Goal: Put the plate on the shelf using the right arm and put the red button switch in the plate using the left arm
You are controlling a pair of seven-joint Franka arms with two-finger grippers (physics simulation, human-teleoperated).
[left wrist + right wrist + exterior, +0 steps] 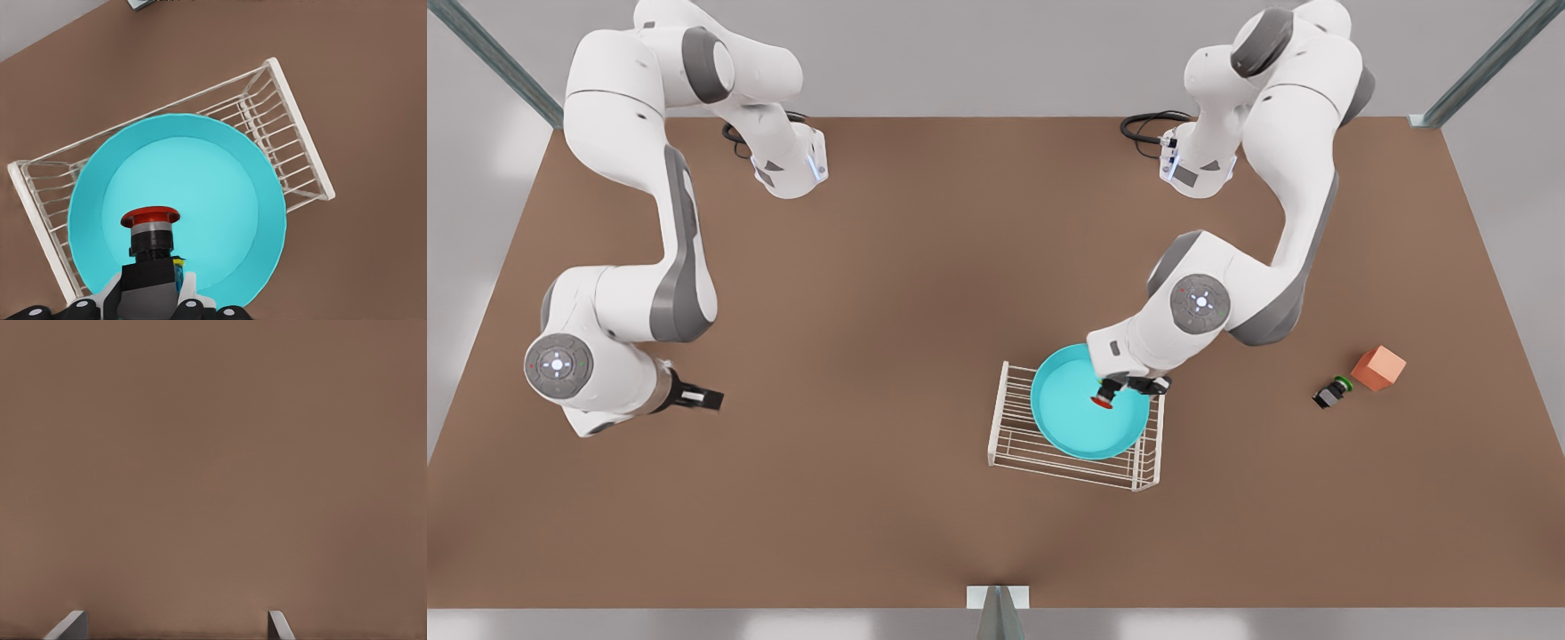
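The turquoise plate [1080,431] rests on the white wire shelf [1018,449], right of the table's centre in the front view. Over the plate, my left gripper [1113,389] is shut on the red button switch [1101,402]. In the left wrist view the switch [151,230] points its red cap sideways over the plate [207,180], inside the rim, with the shelf [297,157] beneath and my left gripper [151,288] clamping its black body. I cannot tell whether the switch touches the plate. My right gripper [710,397] waits open over bare table at the front view's left, its fingers wide apart [175,625].
A like switch with a green cap [1332,391] lies beside an orange cube [1377,368] at the front view's right. Brown table [871,311] stretches between the two arms. Cables sit near both arm bases at the back.
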